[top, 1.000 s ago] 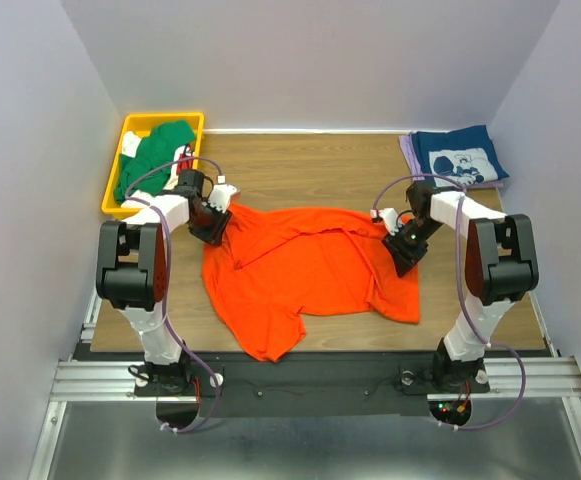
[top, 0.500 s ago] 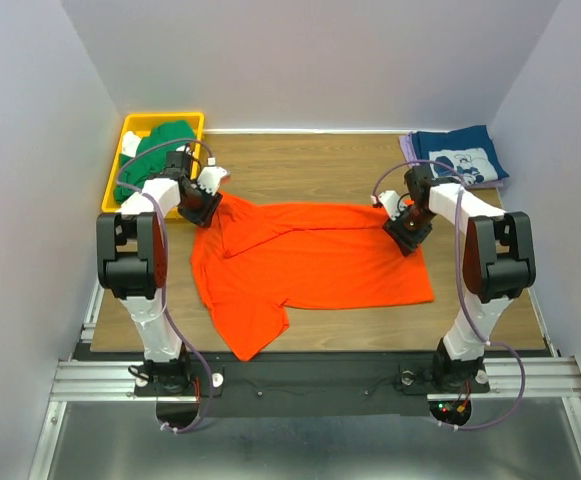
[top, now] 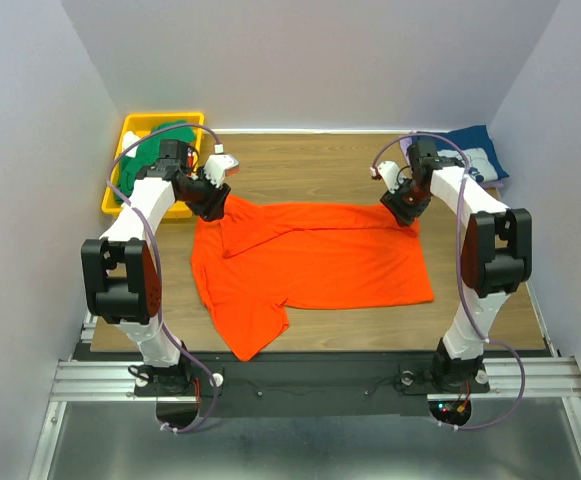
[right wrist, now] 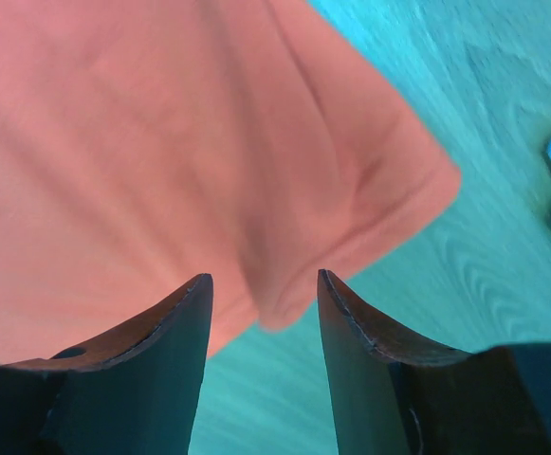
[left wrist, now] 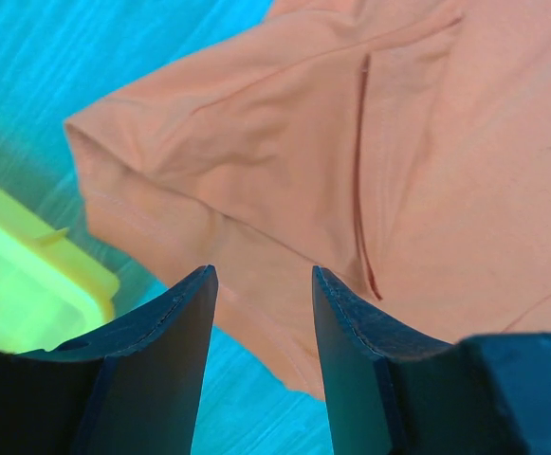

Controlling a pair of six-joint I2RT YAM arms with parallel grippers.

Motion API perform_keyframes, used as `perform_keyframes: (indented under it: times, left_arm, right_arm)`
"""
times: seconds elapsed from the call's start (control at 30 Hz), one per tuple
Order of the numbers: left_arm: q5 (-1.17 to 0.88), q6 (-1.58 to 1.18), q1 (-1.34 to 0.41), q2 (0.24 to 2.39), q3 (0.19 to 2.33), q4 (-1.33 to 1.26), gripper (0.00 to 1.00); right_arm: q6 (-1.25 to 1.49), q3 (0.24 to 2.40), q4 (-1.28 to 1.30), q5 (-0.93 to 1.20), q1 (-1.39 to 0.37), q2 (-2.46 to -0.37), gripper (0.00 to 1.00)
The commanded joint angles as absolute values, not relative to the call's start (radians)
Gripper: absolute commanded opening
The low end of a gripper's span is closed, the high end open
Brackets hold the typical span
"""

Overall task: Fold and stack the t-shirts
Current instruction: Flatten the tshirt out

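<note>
Wrist cameras revealed what the overhead view hid: left fingers (left wrist: pixel 161 360) and right fingers (right wrist: pixel 152 351) stood parted, gripping nothing, over far corners of the orange t-shirt (top: pixel 310 260) on the counter (top: pixel 310 170).

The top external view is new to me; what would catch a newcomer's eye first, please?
The bright orange t-shirt spread across the table's middle dominates. The left gripper and right gripper hang open over its two far corners. A green t-shirt lies in the yellow bin far left.
</note>
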State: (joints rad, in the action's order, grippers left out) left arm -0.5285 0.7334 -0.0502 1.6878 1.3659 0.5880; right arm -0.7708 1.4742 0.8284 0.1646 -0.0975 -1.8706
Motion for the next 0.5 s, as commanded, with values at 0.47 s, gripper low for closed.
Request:
perform_keyframes:
  times: [0.47]
  left_arm:
    - [-0.499,0.776,-0.163,1.663,1.272,0.611,0.56]
  right_arm:
    - [-0.845,1.411,0.802,0.111,-0.087,-1.881,0.48]
